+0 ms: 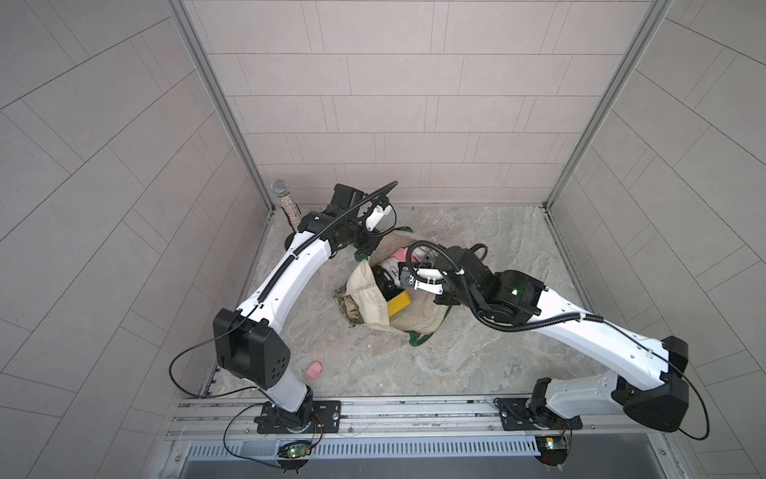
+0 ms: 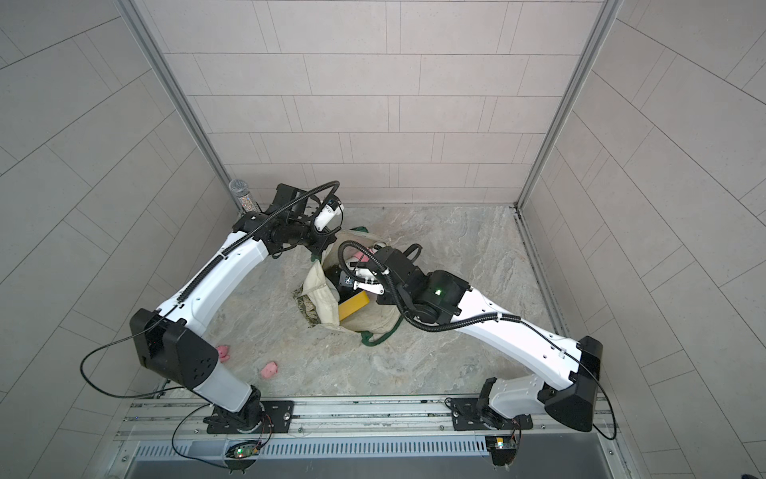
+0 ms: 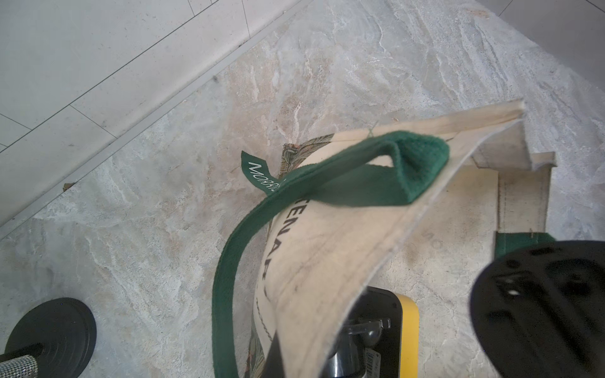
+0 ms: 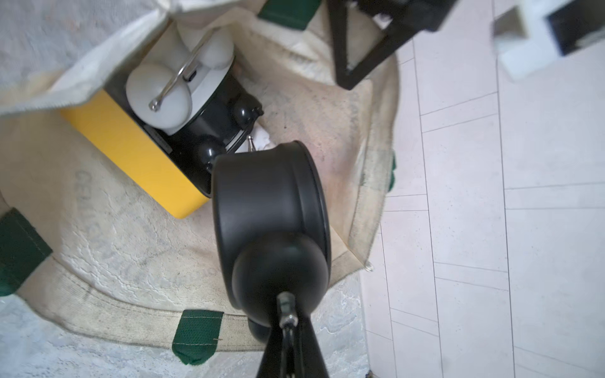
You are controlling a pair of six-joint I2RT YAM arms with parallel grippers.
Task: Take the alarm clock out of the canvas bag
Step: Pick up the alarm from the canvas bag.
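In the lift-out step, the black alarm clock point(image 4: 268, 203) is held at its top by the clenched right tool point(image 4: 288, 330) above the mouth of the canvas bag point(image 4: 98, 314), whose rim is pinched by the left tool point(image 1: 364, 249); a carrying clear to the table point(image 1: 476, 352) is judged needed next.

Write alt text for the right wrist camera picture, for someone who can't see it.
The right gripper holds a black alarm clock by its top handle over the open canvas bag. Inside lie a white alarm clock, a second black clock and a yellow box.
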